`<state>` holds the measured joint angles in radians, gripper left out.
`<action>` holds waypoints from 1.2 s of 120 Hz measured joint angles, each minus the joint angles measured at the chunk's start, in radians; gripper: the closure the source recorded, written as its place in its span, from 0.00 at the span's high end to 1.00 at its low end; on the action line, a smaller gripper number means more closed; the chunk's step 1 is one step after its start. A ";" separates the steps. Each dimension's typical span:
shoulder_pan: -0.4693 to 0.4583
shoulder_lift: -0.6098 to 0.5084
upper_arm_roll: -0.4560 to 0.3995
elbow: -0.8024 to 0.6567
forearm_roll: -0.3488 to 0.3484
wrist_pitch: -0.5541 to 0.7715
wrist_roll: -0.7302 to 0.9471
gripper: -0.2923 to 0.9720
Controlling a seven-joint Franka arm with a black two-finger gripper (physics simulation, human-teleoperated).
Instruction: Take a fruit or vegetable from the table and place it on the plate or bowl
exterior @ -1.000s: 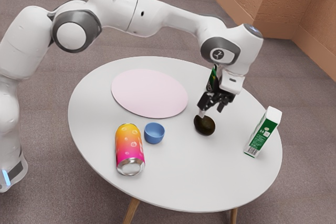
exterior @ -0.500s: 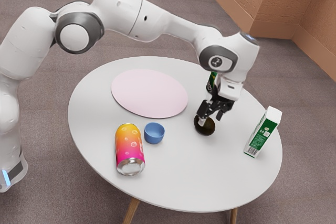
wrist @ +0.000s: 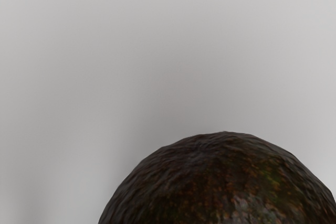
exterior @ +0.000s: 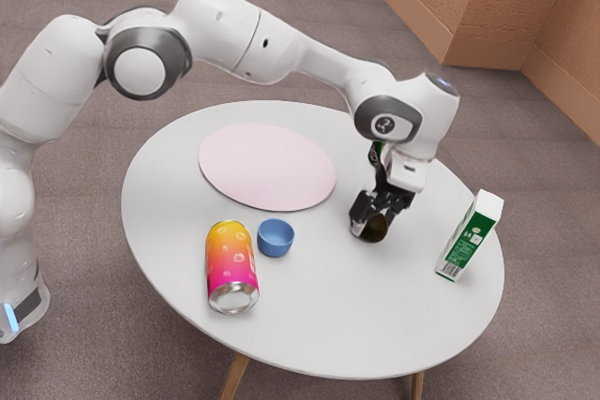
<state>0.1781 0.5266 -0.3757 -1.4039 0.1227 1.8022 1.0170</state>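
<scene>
A: Logging arm pose, what did you get?

B: The arm [exterior: 281, 44] entered from the exterior view's left, ran across the upper middle of the frame, then bent at the wrist and pointed straight down, right of centre. The gripper [exterior: 377, 217] sat low over the avocado [exterior: 379, 229], right at table [exterior: 309, 325] height.

A: Grip?

B: Couldn't tell. It straddled the avocado, but contact on both sides wasn't readable. In the wrist view the avocado [wrist: 220, 182] bulged up dark and pebbly just under the hand, with pale tabletop behind.

A: Avocado's place?

B: On the table, right of centre, apart from the pink plate [exterior: 267, 166] at upper left and the blue bowl [exterior: 276, 236] at centre.

A: Others?

B: A rainbow can [exterior: 231, 266] lay on its side beside the bowl. A green carton [exterior: 469, 236] stood upright at the right edge.
</scene>
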 joint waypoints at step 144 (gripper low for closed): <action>0.045 -0.517 0.419 -0.447 -0.063 -0.029 -0.072 0.47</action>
<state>0.2229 0.0099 0.0429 -1.8506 0.0602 1.7734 0.9448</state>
